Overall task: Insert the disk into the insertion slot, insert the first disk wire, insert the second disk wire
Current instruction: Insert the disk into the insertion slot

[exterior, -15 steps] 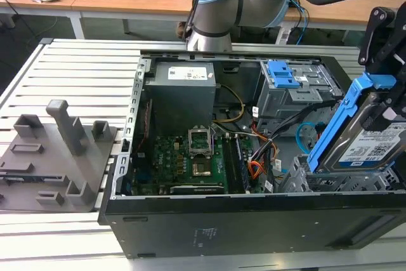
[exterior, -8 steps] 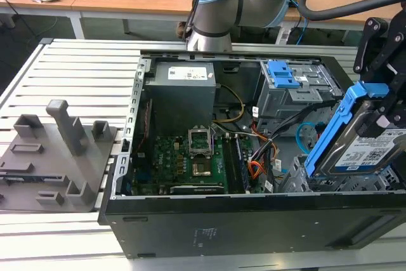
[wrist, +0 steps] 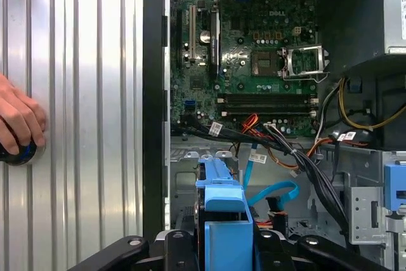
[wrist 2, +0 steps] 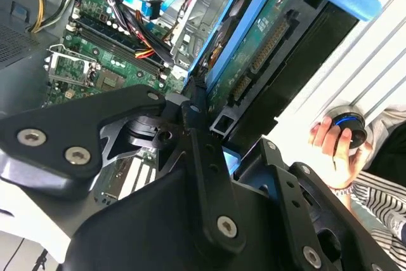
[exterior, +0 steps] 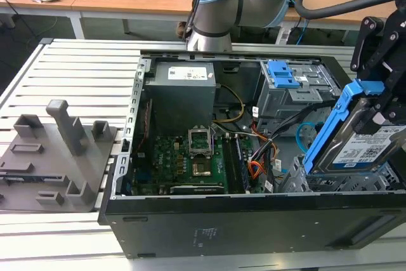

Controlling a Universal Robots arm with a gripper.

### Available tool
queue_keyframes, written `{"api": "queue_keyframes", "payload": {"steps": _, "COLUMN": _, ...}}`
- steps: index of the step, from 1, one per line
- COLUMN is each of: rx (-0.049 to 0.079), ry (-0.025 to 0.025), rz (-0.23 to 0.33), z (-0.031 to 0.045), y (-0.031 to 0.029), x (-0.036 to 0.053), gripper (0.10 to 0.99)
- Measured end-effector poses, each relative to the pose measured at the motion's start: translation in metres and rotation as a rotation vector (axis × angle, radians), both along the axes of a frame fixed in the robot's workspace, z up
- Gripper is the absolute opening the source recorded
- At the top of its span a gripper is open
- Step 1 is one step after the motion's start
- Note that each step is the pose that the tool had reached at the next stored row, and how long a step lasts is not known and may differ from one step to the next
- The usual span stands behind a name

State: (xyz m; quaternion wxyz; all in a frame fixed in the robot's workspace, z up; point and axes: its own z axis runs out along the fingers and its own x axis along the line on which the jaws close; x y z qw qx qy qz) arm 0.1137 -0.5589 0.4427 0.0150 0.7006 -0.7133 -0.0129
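Note:
My gripper (exterior: 379, 101) is shut on the disk (exterior: 358, 147), a silver drive with a white-and-blue label in a bright blue carrier frame. The disk hangs tilted, its lower end just above the insertion slot (exterior: 339, 185), a low grey perforated bay at the case's corner on the exterior view's right. In the second wrist view the disk (wrist 2: 254, 49) shows its green circuit side between my black fingers (wrist 2: 196, 131). The first disk wire (exterior: 255, 168), an orange-red bundle, lies loose by the motherboard. The second disk wire (exterior: 303, 132), a light-blue cable, loops beside the bay and also shows (wrist: 274, 191) past the carrier (wrist: 222, 214).
The open black computer case (exterior: 209, 233) lies on a slatted metal table (exterior: 70, 74). A taller grey cage with a blue latch (exterior: 282, 74) stands behind the bay. Grey fixtures (exterior: 60, 150) sit at the exterior view's left. A person's hand (wrist: 19, 122) rests on a round button on the table.

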Motion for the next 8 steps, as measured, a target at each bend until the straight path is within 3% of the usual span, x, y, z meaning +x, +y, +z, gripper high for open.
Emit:
{"api": "queue_keyframes", "payload": {"steps": 6, "rx": 0.000, "ry": 0.0000, "rz": 0.000, "z": -0.0018, "y": 0.0121, "x": 0.0010, "gripper": 0.361}}
{"api": "queue_keyframes", "payload": {"steps": 8, "rx": 0.000, "ry": -0.0001, "rz": 0.000, "z": -0.0034, "y": 0.0127, "x": 0.0018, "gripper": 0.361}}
